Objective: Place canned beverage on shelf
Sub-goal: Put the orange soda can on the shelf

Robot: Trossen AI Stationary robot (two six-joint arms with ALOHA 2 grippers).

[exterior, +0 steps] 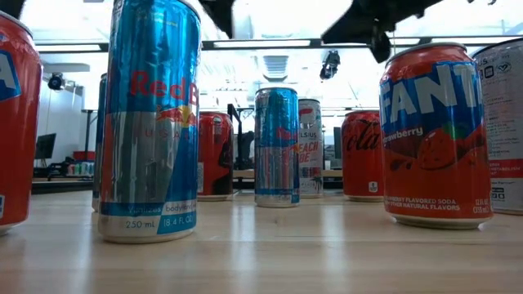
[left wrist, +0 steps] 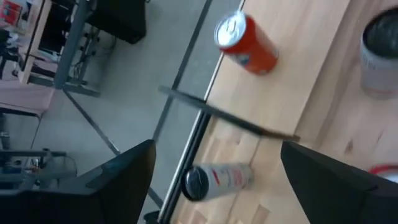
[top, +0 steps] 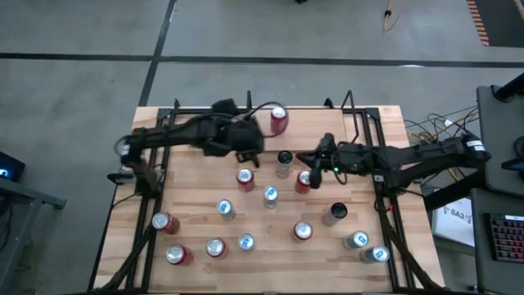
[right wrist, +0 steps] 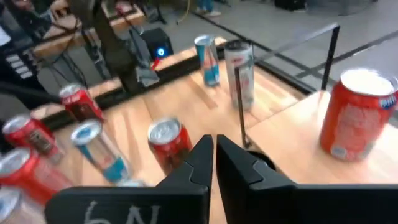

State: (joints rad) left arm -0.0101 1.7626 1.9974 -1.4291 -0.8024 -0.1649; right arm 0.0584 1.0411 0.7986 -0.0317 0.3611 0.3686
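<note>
A red can [top: 278, 120] stands upright on the shelf [top: 315, 123], a light-wood board with black side rails at the table's far edge. It also shows in the left wrist view [left wrist: 247, 42] and the right wrist view [right wrist: 357, 115]. My left gripper [top: 247, 154] hovers over the shelf's near edge, left of and nearer than the red can. It is wide open and empty [left wrist: 216, 148]. My right gripper [top: 308, 157] is shut and empty [right wrist: 214, 155]. It is right of a slim white can [top: 283, 161] that stands by the shelf's near rail [left wrist: 230, 117].
Several upright cans stand over the table's middle and near part: red ones [top: 245, 178], [top: 304, 181], blue-silver slim ones [top: 270, 196], [exterior: 151, 122], a Fanta can [exterior: 435, 135] and a dark-topped one [top: 335, 213]. A thin black shelf post [right wrist: 239, 102] stands just ahead of my right gripper.
</note>
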